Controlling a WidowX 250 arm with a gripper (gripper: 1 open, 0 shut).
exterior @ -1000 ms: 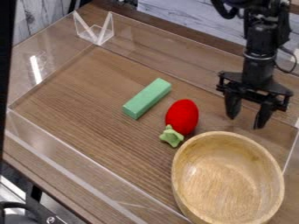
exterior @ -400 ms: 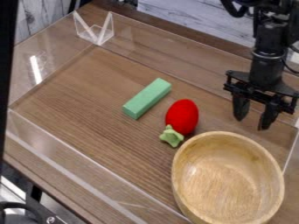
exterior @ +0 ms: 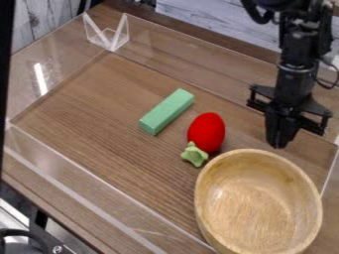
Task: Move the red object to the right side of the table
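The red object (exterior: 205, 130), a matte strawberry-shaped toy lying mid-bench (exterior: 93, 109) between the green block (exterior: 167, 111) and wooden bowl (exterior: 259, 203), looks light, hard and slippery, best pinched across its plump middle, while the hand (exterior: 286, 138) hangs nearby, fingers drawn together on nothing.

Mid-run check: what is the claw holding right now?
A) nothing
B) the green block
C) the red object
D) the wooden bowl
A: the claw hangs with nothing between its fingers, apart from the red object, which lies on the table next to the wooden bowl.
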